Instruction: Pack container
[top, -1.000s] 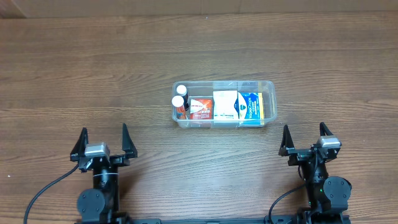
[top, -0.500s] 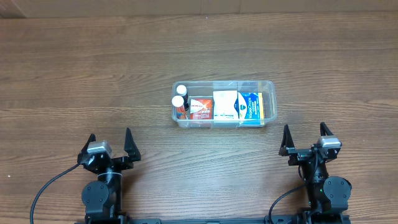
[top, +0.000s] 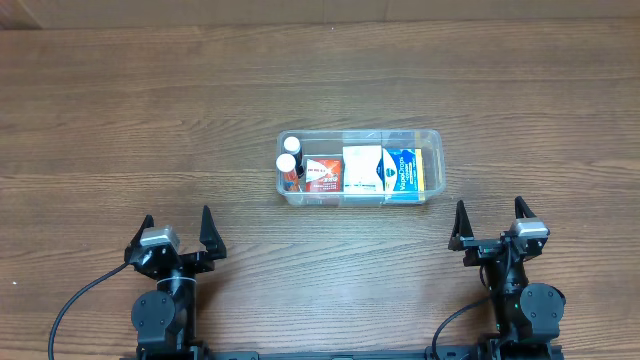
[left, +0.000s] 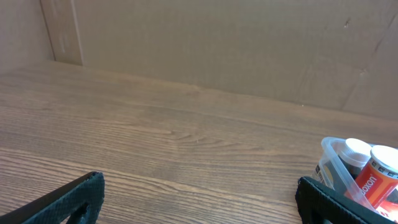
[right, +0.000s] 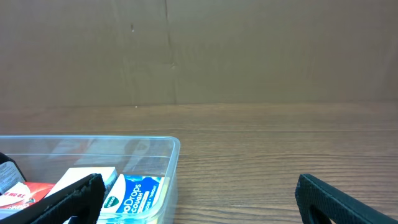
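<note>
Table (top: 150, 120): brown wood-grain surface filling the overhead view. A cardboard wall (left: 217, 43) stands along its far edge.

Container (top: 438, 165): clear plastic tub, upright, long side running left to right. It sits on the table right of centre, beyond both arms and well apart from each. It is nearer the right arm's side. The right wrist view shows its right end and rim at lower left. The left wrist view shows only its left corner at far right.

Left gripper (top: 178, 214): low at the near edge of the table, left side, pointing toward the far wall. Fingers spread wide, nothing between them, bare table ahead.

Right gripper (top: 488, 203): low at the near edge, right side, pointing the same way. Fingers likewise spread wide and holding nothing. The container's right end lies ahead and to its left.

Contents of container, all inside the rim:
- Blue box (top: 405, 172) at the right end, lying flat, label up.
- White box (top: 363, 167) just beside it, in the middle.
- Red-and-white box (top: 322, 174) next leftward.
- Two white-capped bottles at the left end: rear bottle (top: 292, 144) and front bottle (top: 287, 162), close together. The front one shows an orange label in the left wrist view; its wording is too small to read in full
</note>
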